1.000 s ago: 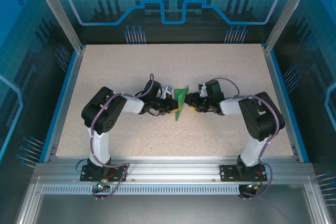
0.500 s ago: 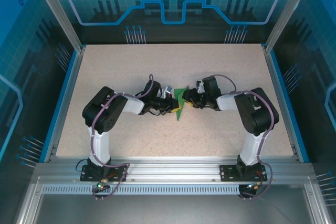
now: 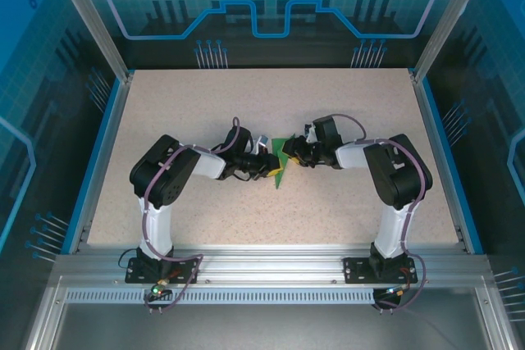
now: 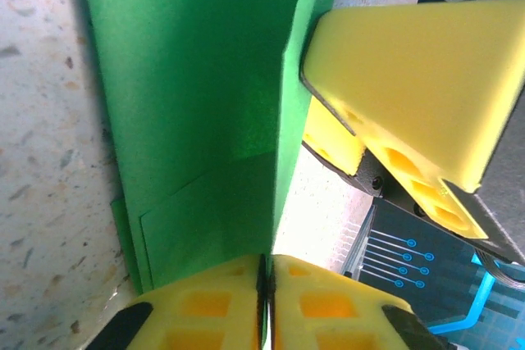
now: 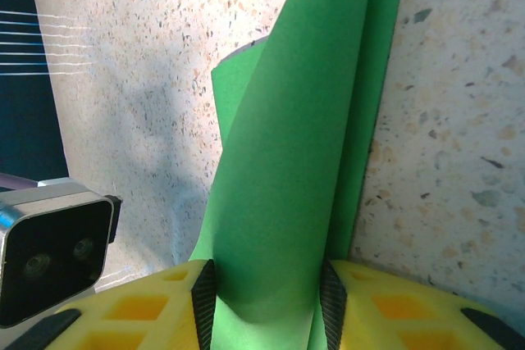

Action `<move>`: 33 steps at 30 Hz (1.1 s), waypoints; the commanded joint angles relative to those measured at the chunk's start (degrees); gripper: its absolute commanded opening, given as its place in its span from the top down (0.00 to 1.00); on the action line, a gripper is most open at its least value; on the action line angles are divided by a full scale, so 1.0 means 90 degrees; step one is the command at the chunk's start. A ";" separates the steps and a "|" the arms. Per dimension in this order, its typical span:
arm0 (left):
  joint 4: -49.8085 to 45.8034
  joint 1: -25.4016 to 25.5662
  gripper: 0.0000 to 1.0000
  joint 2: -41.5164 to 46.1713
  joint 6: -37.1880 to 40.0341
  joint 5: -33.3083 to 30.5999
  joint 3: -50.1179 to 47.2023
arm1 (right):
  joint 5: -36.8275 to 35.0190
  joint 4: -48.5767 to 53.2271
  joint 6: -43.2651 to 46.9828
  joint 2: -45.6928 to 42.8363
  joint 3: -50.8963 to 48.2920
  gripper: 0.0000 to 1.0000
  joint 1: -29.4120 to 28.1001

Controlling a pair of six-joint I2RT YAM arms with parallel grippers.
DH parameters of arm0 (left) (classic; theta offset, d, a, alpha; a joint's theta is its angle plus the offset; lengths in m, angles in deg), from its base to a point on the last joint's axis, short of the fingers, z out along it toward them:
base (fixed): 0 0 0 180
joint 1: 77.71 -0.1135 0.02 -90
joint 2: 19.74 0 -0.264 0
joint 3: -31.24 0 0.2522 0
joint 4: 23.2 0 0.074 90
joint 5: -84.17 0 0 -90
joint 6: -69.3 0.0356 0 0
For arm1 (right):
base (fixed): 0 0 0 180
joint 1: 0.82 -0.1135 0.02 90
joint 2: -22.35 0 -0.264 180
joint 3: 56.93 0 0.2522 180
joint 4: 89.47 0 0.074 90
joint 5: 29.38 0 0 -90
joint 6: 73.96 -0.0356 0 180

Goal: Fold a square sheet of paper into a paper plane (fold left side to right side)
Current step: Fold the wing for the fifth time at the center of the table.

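Speckled beige table (image 3: 246,104), walled by blue-lit panels, carries the paper (image 4: 197,96) at its middle, between the two arms. It is bright green and folded into a narrow creased strip that runs from near to far. Its lower layers lie flat on the table, and one long flap is lifted off them and curls over.

The left gripper (image 4: 267,272) comes in from the left. Its yellow fingers are pressed almost together, leaving only a thin slit, and the raised flap's edge runs down into that slit.

The right gripper (image 5: 267,276) comes in from the right with its jaws partly open. The curled flap fills the gap between its black pads (image 5: 203,293). Whether the pads squeeze it I cannot tell.

From the left wrist, one of the right gripper's fingers (image 4: 410,63) sits against the flap's right face. From the right wrist, a grey camera box (image 5: 53,243) shows just left of the paper.
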 commanded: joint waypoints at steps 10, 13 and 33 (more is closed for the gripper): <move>-0.0539 -0.0242 0.73 0.0537 0.0438 -0.0007 -0.0235 | -0.0218 0.0544 0.0161 0.0313 0.0053 0.60 -0.0133; -0.0757 -0.0448 0.69 0.0799 0.0539 -0.0029 -0.0339 | -0.0214 0.0539 0.0161 0.0310 0.0039 0.60 -0.0126; -0.0984 -0.0637 0.65 -0.0347 0.0408 0.0317 0.1049 | -0.0184 0.0536 0.0183 0.0327 0.0022 0.60 -0.0133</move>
